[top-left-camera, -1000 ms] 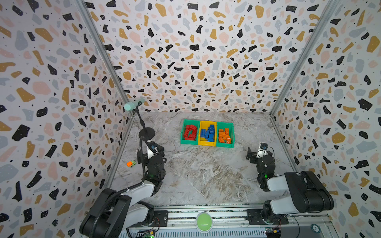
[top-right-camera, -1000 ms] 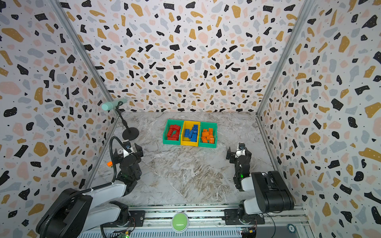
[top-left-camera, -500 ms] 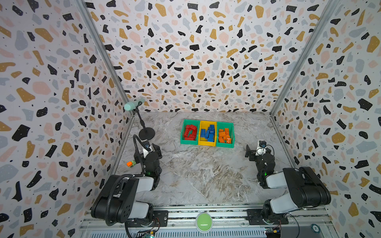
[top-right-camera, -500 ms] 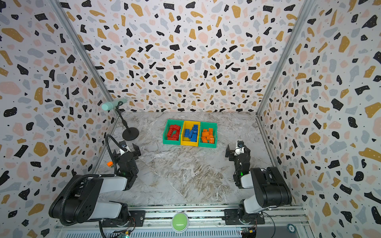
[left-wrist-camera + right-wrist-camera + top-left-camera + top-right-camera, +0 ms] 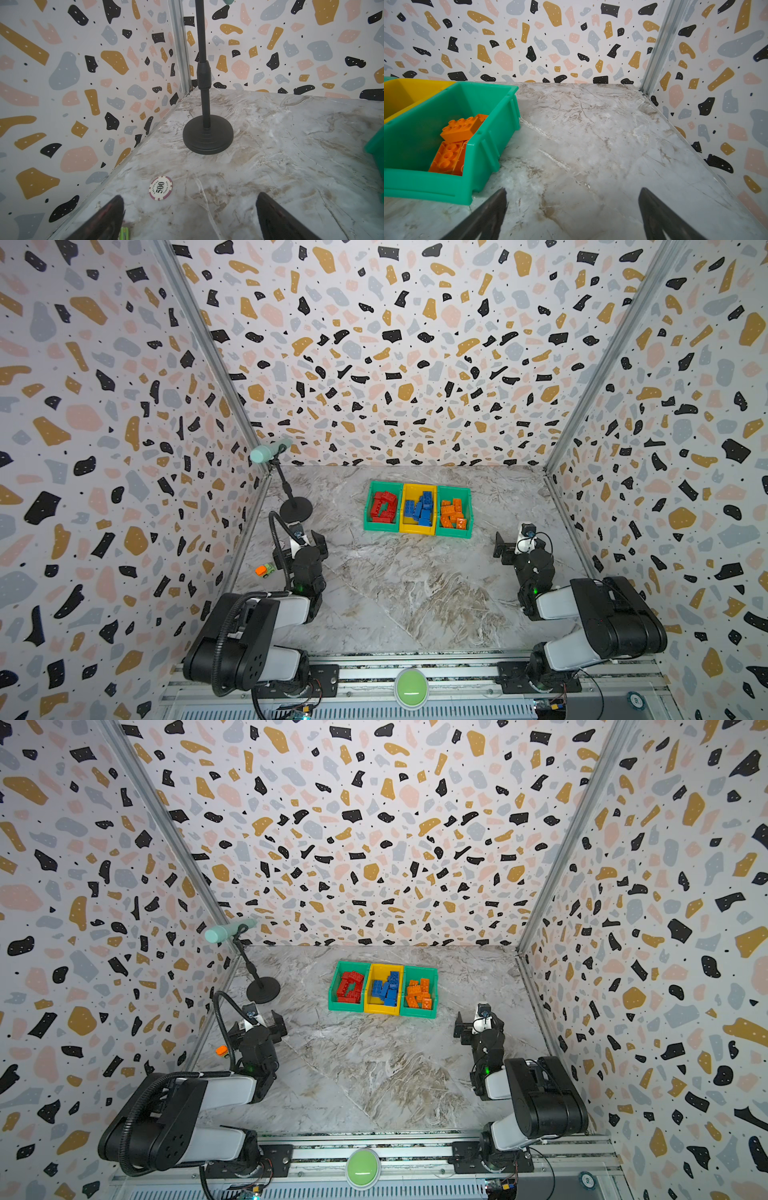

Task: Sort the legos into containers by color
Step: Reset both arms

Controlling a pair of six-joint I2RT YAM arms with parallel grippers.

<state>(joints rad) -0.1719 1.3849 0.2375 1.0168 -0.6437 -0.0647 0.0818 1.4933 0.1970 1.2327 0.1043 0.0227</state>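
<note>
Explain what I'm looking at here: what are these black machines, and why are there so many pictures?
The left arm and right arm are robots at a marble table. Two wide pictures look down from overhead; each close-up comes from a camera on an arm's wrist. The left gripper and right gripper are open, holding nothing. The bins hold red bricks, blue bricks and orange bricks, one colour each. A toy car, poker chip and microphone stand sit near the left arm.
</note>
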